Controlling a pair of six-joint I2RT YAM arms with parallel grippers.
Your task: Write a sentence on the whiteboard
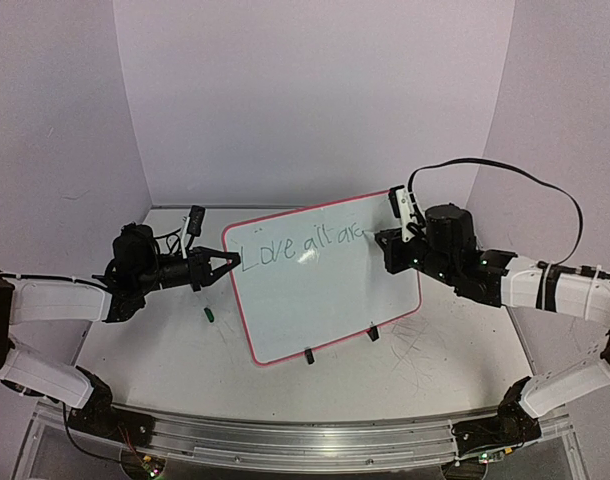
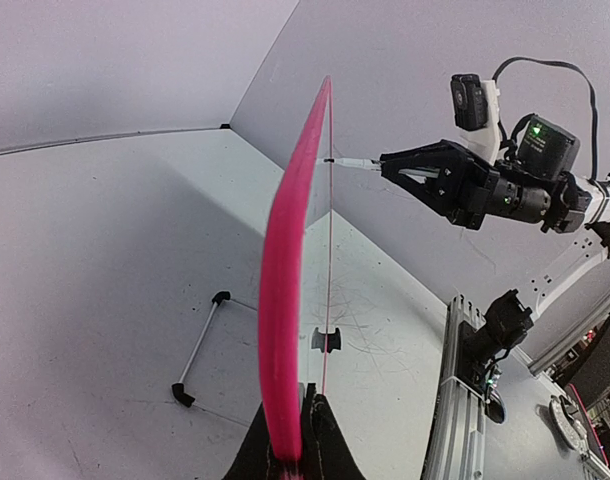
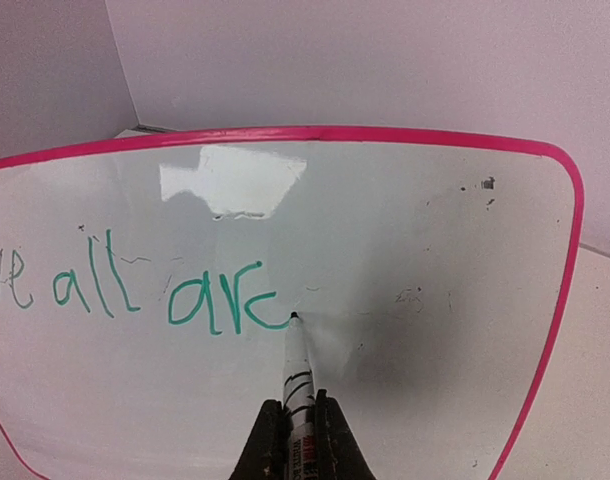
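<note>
Scuffed white tabletop (image 1: 135, 350). Grey scribble marks (image 1: 417, 348) on it at 4 o'clock. Small dark green item (image 1: 209, 314) lying flat at 9 o'clock. Metal rail (image 1: 285, 440) runs along the 6 o'clock edge. Pale walls (image 1: 315, 90) at 12 o'clock.

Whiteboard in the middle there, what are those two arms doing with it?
The left gripper is shut on the rim of the whiteboard, holding it up on edge. The right gripper grips a marker whose tip touches the board, writing a sentence in green. It reads "Love all" plus the start of a third word, so the writing isn't finished.
</note>
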